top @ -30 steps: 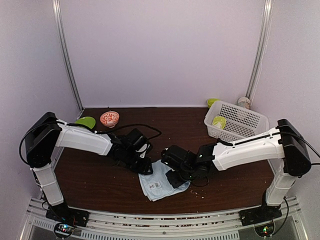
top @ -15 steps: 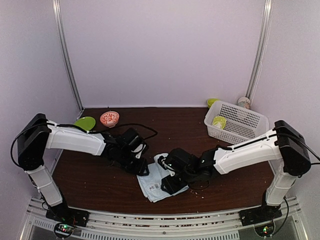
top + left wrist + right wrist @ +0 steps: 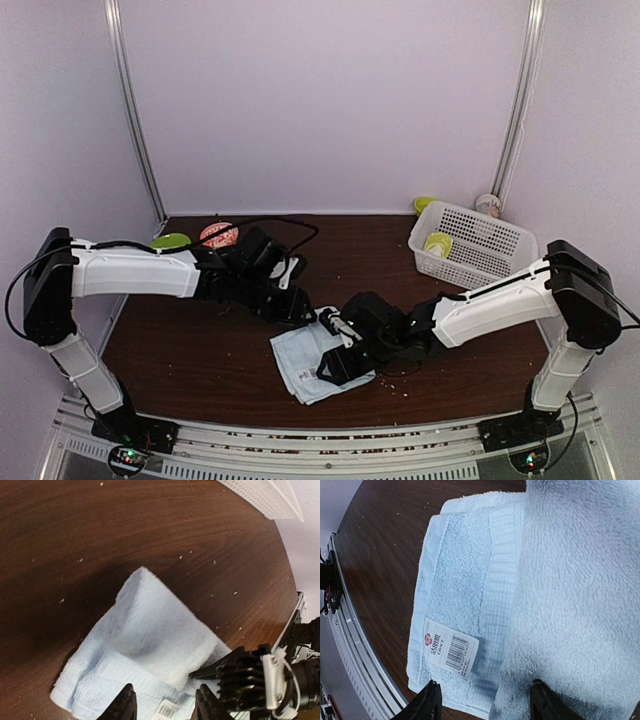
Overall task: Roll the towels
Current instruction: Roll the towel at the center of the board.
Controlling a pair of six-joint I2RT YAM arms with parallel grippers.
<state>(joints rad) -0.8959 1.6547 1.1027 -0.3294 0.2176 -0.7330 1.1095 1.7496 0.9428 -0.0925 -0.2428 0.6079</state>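
A pale blue towel [image 3: 303,362] lies partly folded on the dark table, a barcode label [image 3: 449,650] on its lower layer. In the left wrist view the towel [image 3: 150,635] has a folded flap lying over a flatter layer. My left gripper [image 3: 303,308] hovers at the towel's far edge, and it [image 3: 165,707] is open with nothing between its fingers. My right gripper [image 3: 338,366] is low over the towel's right part, and it [image 3: 486,700] is open, fingers spread over the thick fold. The right gripper [image 3: 245,675] also shows in the left wrist view, touching the flap's edge.
A white basket [image 3: 472,262] with a green cup inside stands at the back right, a white cup [image 3: 489,205] behind it. A red-patterned bowl [image 3: 217,234] and a green plate [image 3: 172,241] sit at the back left. Cables trail behind the left arm.
My right gripper has opened, let go of the towel and shifted toward the near edge. My left arm has reached further right and back, to the towel's far edge.
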